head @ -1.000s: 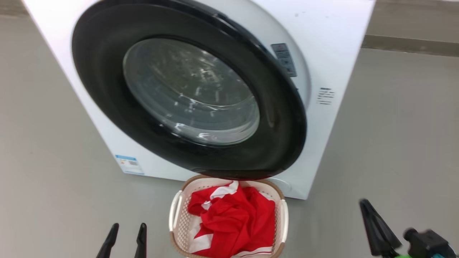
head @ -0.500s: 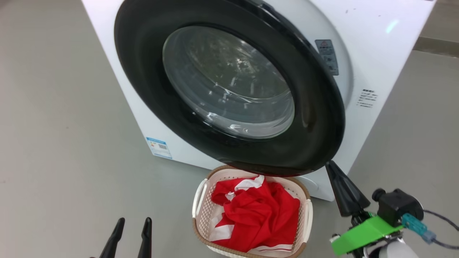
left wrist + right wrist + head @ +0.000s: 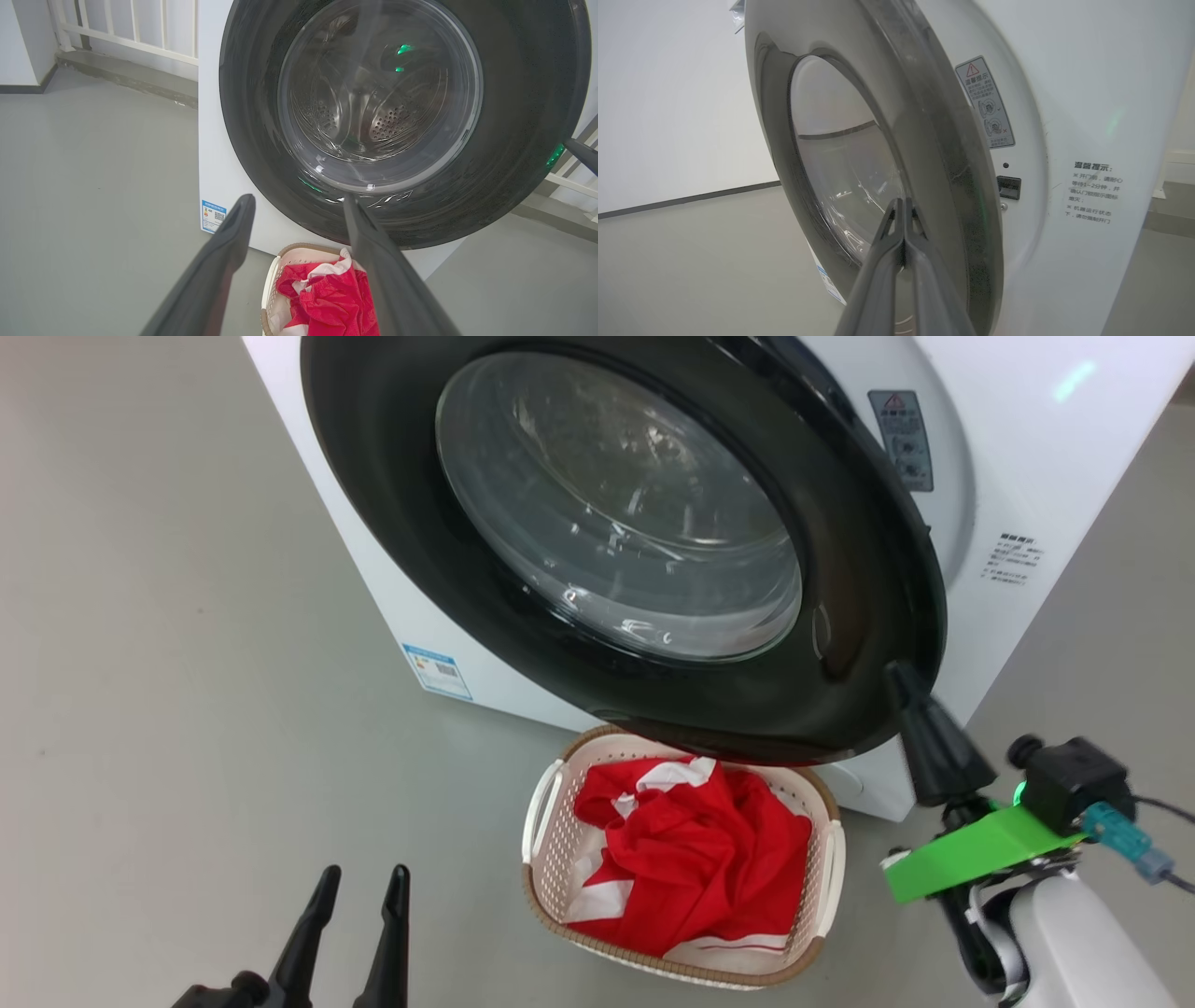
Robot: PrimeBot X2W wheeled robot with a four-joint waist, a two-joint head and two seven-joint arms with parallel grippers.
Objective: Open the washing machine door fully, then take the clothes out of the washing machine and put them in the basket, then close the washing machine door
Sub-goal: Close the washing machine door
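Big white machine (image 3: 1027,448) across the top of the head view, and its door (image 3: 840,569) is swung most of the way home but not latched. The right wrist view shows a gap between the black rim and the front panel on the free side. Hinge on the robot's left, free edge on its right. Just below the door sits the basket (image 3: 551,831) on the floor, with the clothes (image 3: 691,859) heaped inside, so the unloading looks done.

Now the closing push. The right fingers (image 3: 901,677), clenched together on nothing, point up and forward with their tip at the rim's lower right, on the outer face. Touching or just shy, I can't tell. The machine front lies straight beyond them, behind the door, so a forward shove should seat it.

The right arm is plainly nearer, forearm raised from the lower right. The left fingers (image 3: 387,933), spread wide and empty, hang low at the left, well apart from the door.
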